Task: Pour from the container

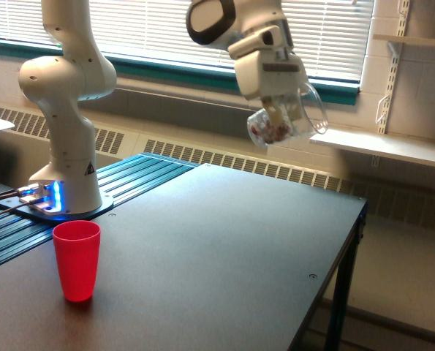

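No legible text, brand or number appears in the exterior view; the only sign is a small black triangular marking on the white arm base (86, 170), its content too small to read, and the red cup (77, 260) and the container (284, 121) show no readable labels.

Table (224, 241): dark, matte top; far corner toward the exterior view's right, black leg below it.
Red cup (77, 260): opaque plastic, upright, mouth open, near table's front edge on the exterior view's left.
Ribbed strip (122, 186): blue-green slats along table's left edge, w/ a blue-lit unit (45, 197) sitting on it.
Window blinds (166, 29): white, closed, across back wall; teal sill under.
Radiator grille (275, 172): long, low, behind table's far edge.
Wall shelf (381, 146): white, on brackets, the exterior view's right.
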Controlling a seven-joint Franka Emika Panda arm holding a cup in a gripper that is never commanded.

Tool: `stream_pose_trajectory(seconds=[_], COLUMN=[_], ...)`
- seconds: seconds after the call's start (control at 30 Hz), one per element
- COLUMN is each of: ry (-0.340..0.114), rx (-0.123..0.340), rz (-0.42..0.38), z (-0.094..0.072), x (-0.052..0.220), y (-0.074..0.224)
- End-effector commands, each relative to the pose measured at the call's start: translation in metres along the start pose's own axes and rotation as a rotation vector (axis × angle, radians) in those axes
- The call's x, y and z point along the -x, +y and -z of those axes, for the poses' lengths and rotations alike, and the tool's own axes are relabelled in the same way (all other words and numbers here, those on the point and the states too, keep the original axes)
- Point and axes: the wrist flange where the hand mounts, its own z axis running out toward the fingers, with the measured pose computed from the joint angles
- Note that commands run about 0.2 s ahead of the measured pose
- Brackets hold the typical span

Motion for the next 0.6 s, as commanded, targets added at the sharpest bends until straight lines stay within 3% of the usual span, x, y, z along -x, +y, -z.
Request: stream_pose_trajectory(seconds=[0.03,0.2,0.6], ry=[-0.011,-0.025,-0.067], rx=[0.061,0.085,0.211], rz=[0.002,0.009,0.027], z=[-0.001,0.002,0.006], x=[0.029,0.04,0.058], y=[0.015,0.031,0.082])
